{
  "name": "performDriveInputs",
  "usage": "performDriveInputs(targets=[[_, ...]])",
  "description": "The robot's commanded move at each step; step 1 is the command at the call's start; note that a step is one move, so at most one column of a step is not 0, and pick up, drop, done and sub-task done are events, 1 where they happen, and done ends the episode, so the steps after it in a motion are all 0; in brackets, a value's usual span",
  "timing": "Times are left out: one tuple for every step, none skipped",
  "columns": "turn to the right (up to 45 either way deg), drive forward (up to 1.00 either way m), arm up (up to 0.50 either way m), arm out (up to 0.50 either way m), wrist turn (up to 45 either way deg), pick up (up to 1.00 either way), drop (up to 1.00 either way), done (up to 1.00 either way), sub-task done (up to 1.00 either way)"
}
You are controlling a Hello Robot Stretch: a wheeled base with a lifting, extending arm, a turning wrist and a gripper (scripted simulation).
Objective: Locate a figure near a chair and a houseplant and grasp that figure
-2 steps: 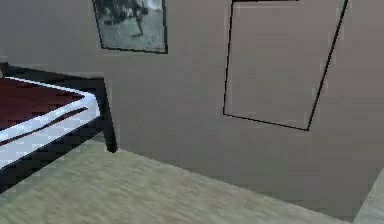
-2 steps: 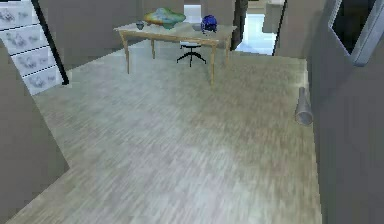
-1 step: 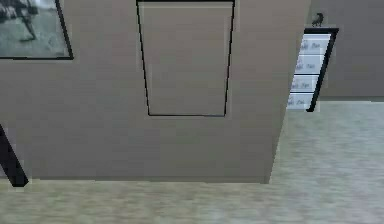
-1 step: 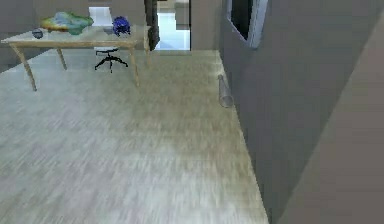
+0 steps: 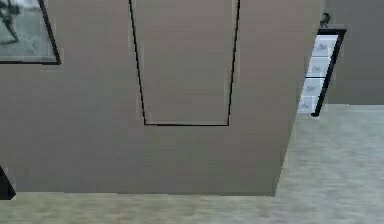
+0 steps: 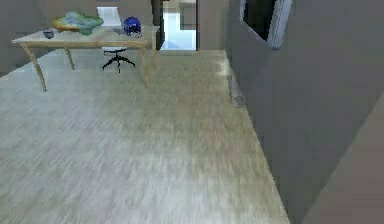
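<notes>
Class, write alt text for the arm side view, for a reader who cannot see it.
A wooden table stands far across a pale plank floor, bearing a green-yellow object and a blue ball-like thing; a wheeled chair base shows beneath.

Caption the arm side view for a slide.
Wooden table bearing a blue round object, chair beneath it, doorway beyond.

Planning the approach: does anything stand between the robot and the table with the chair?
Nothing visible: bare floor runs to the table and chair. A small grey thing lies aside by the wall. I cannot tell a figure on the table.
</notes>
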Motion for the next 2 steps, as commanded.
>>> performDriveInputs(targets=[[-45.0, 0.0, 0.0, 0.0, 0.0, 0.0, 0.0, 0.0, 0.0], [-36.0, 0.0, 0.0, 0.0, 0.0, 0.0, 0.0, 0.0, 0.0]])
